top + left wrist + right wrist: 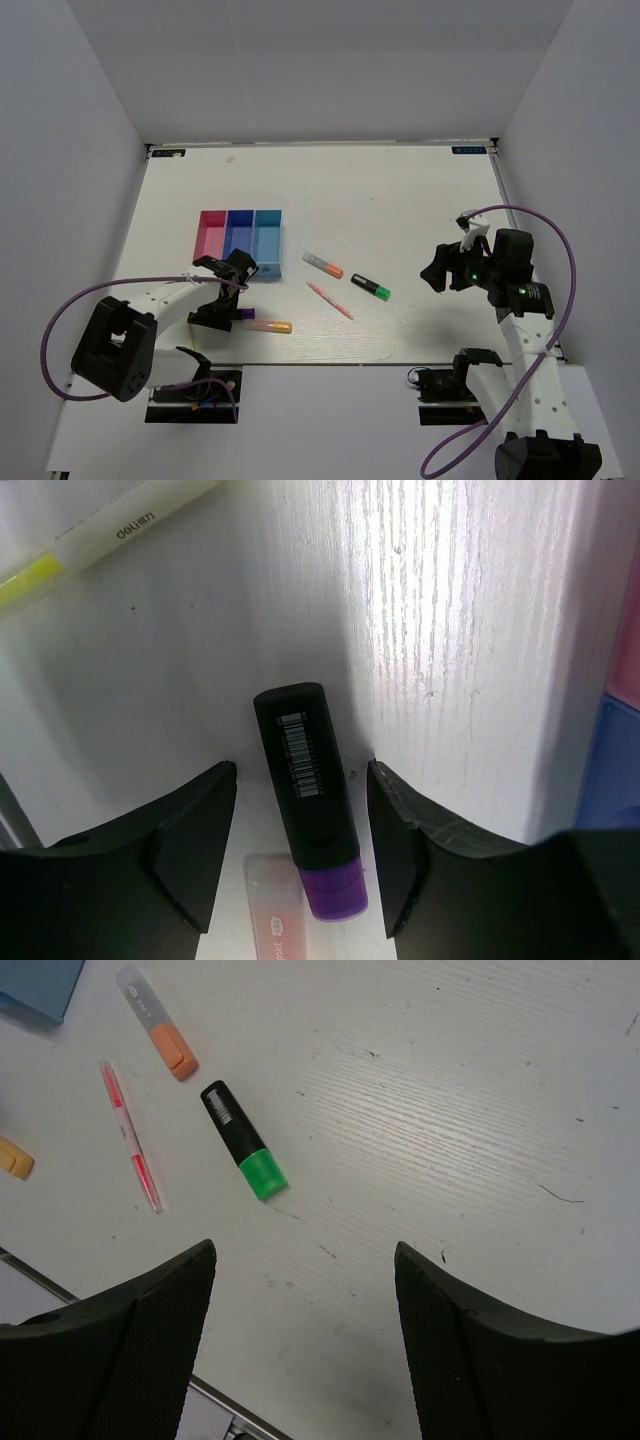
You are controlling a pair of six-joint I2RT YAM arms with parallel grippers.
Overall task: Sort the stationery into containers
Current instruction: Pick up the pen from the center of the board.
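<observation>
The black marker with a purple cap (305, 780) lies on the table between the fingers of my open left gripper (300, 772), with a gap on each side. From above, only its purple end (245, 313) shows beside that gripper (228, 310). A pink-and-orange marker (268, 326) lies just in front of it. The containers (239, 234), pink, dark blue and light blue, stand behind the left gripper. The grey-and-orange marker (323, 265), thin pink pen (329, 300) and black-and-green highlighter (370, 287) lie mid-table. My right gripper (438, 270) hovers open and empty to their right.
A pale marker with a yellow band (90, 540) lies beyond the left gripper in the left wrist view. The table's near edge (215, 1400) runs well in front of the right gripper. White walls enclose the table on three sides.
</observation>
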